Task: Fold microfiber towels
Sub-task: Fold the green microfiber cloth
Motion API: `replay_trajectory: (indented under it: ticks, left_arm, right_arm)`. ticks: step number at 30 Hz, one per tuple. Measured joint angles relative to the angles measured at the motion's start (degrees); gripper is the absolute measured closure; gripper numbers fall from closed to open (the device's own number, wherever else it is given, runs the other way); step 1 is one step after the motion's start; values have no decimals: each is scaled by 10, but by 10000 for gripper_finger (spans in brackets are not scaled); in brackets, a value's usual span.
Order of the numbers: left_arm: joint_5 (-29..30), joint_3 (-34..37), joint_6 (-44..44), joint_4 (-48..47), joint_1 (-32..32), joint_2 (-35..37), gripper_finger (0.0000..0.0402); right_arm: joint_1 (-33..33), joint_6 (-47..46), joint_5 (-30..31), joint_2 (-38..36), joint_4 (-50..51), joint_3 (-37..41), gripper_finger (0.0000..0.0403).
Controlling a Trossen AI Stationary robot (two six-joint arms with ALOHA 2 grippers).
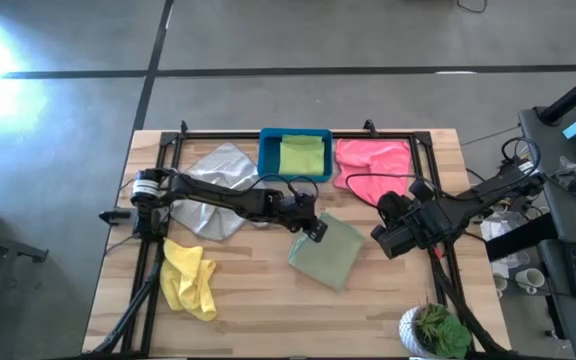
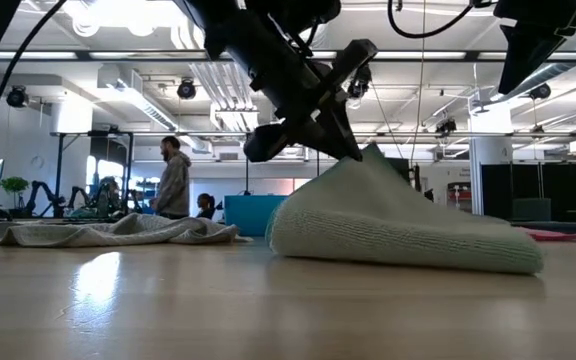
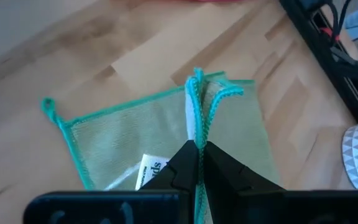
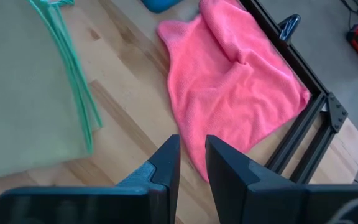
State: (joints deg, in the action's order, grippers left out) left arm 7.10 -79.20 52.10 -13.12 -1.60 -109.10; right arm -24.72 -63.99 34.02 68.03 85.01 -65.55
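The pale sage green towel [image 1: 328, 250] lies folded near the table's middle, teal-hemmed, with one part drawn up into a peak [image 2: 368, 155]. My left gripper [image 3: 199, 149] is shut on that peak; it also shows in the high view [image 1: 318, 230]. My right gripper [image 4: 191, 158] hovers to the towel's right [image 1: 388, 210] above bare wood, fingers slightly apart with nothing between them. The pink towel [image 4: 229, 81] lies crumpled beyond it. The grey towel [image 1: 213, 190] lies at the far left and the yellow towel [image 1: 190, 280] at the near left. The lime green towel [image 1: 301, 155] rests in the blue bin [image 1: 268, 155]. My left gripper pinches the sage towel's teal-stitched hems [image 3: 197, 106] between its two fingers; two hemmed edges run side by side into the fingers, so more than one layer. The fingers slant down from the table's left. The pinched part is raised, and the rest [image 2: 418, 245] lies on the table.
A black metal frame [image 1: 438, 170] runs round the table's far and side edges. A potted plant [image 1: 436, 330] stands at the near right corner. Bare wood lies along the near edge between the yellow towel and the plant. People stand in the room behind.
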Motion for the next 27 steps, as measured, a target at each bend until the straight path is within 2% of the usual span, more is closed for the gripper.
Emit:
replay_trajectory:
  ticks: [6, 14, 27]
  left_arm:
    - [15, 0, 0, -20, -1, 13, 394]
    - [84, 0, 10, -81, -2, 17, 394]
    - [130, 1, 16, -138, 1, 12, 394]
  right_arm:
    - [0, 0, 0, 0, -1, 0, 335]
    - [0, -5, 0, 0, -1, 0, 335]
    - [0, -5, 0, 0, -2, 0, 335]
